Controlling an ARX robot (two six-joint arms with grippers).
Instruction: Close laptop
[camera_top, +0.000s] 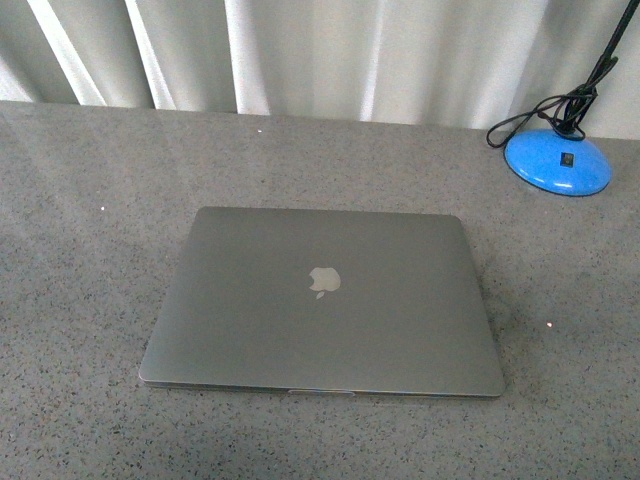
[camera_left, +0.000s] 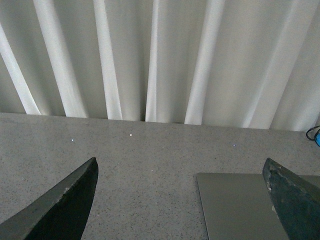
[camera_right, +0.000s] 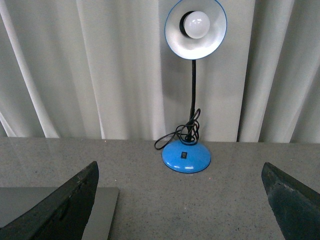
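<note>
Here the laptop (camera_top: 322, 300) lies flat on the grey speckled worktop (camera_top: 80, 200), roughly midway between its left and right edges and toward the near edge. Its lid is fully down on the base, the pale apple logo (camera_top: 324, 281) facing up, and no screen or keyboard shows. Judged from this, the closing appears complete; nothing visible remains to be done beyond keeping the arms clear.

Neither arm appears in the front view. In the left wrist view, the left end effector (camera_left: 182, 200) hangs above bare worktop with its two dark fingers (camera_left: 60, 205) spread wide apart, holding nothing and touching nothing; a far corner of the laptop lid lies below, between them and close to one finger. In the right wrist view, the right end effector (camera_right: 180, 200) is likewise spread wide and empty, its fingers (camera_right: 285, 200) apart from everything, with a corner of the laptop showing beside one of them.

A blue desk lamp (camera_right: 187, 155) with a black gooseneck and coiled cord stands near the far right corner of the worktop, well apart from the laptop. A pleated white curtain (camera_top: 330, 50) hangs behind the far edge.
</note>
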